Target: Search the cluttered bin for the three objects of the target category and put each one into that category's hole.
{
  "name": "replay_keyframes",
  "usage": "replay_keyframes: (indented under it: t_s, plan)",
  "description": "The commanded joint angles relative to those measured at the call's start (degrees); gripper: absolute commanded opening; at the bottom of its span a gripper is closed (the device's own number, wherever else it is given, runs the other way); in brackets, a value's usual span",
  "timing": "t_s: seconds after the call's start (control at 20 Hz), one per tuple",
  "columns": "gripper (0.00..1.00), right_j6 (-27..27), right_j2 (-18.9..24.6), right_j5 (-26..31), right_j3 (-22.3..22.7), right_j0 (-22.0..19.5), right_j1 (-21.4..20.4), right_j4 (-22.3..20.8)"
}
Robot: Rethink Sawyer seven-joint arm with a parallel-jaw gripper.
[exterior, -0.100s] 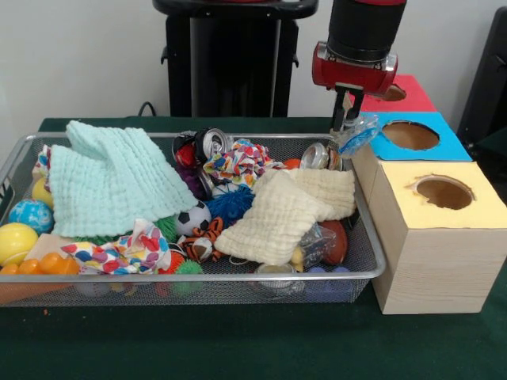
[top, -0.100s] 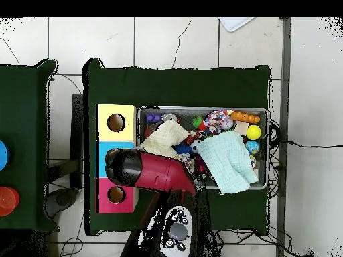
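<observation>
My hand (exterior, -0.100s: 346, 119) hangs at the bin's (exterior, -0.100s: 372, 252) right end in the front view, close against the row of boxes, and it is clenched on a crumpled clear plastic wrapper with blue print (exterior, -0.100s: 358, 134), which dangles from my fingertips clear of the clutter below. So the thing I am carrying is already out of the bin and up in the air; two silver cans (exterior, -0.100s: 315, 155) and the cream cloth (exterior, -0.100s: 287, 212) lie under and just to the bin side of it.

What matters now is which way the hole lies from my hand. The blue box (exterior, -0.100s: 416, 138) sits immediately beside the wrapper, on the side away from the bin, and its hole (exterior, -0.100s: 410, 134) is the nearest of the three. The red box (exterior, -0.100s: 400, 93) is farther back behind my wrist, and the yellow box (exterior, -0.100s: 444, 229) is nearer the camera. From above, my arm (top, -0.100s: 151, 171) covers part of the blue box, between the yellow box and the red one, which fits that reading.

I judge the move to be a short sideways carry over the blue rim. The wrapper hangs crooked and light, so it may catch the hole's edge
</observation>
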Motion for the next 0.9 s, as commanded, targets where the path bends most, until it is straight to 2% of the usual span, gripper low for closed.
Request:
replay_keyframes:
  t_s: [0.05,0.4,0.9]
  plan:
    - [0.0,19.28,2.29,8.61,-4.4,4.24,3.33,4.77]
    - [0.0,19.74,1.27,12.31,-4.39,5.59,1.42,4.38]
    - [0.0,18.35,1.0,10.64,-3.53,5.14,0.89,3.75]
